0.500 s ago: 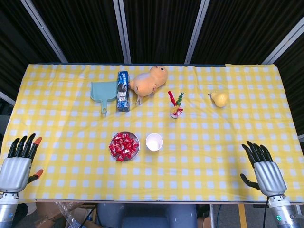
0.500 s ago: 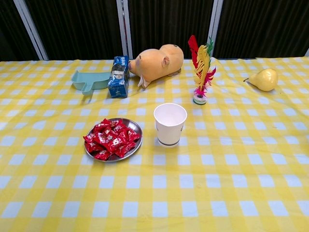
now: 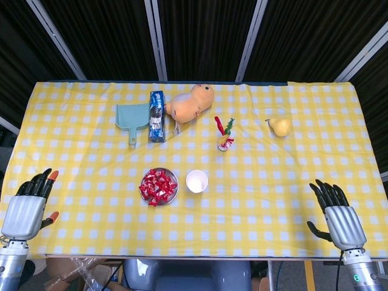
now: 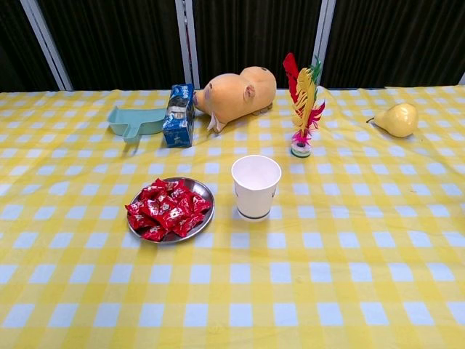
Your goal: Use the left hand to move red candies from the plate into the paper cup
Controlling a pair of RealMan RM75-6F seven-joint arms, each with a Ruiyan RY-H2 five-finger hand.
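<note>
A round metal plate (image 3: 174, 183) (image 4: 205, 193) holds a heap of red candies (image 3: 157, 186) (image 4: 166, 208) near the table's middle. Just right of it stands a white paper cup (image 3: 197, 181) (image 4: 256, 185), upright and empty-looking. My left hand (image 3: 27, 209) hovers at the table's front left corner, far from the plate, fingers apart and holding nothing. My right hand (image 3: 339, 219) is at the front right corner, also open with nothing in it. Neither hand shows in the chest view.
At the back lie a teal dustpan (image 3: 132, 117) (image 4: 135, 121), a blue carton (image 3: 157, 115) (image 4: 177, 115), an orange plush toy (image 3: 190, 103) (image 4: 238, 90), a feather shuttlecock (image 3: 225, 134) (image 4: 302, 102) and a yellow pear (image 3: 279, 126) (image 4: 396, 118). A yellow checked cloth (image 3: 260, 194) covers the table.
My left hand has shifted slightly forward along the left edge. The right hand has barely moved. The objects stay put.
</note>
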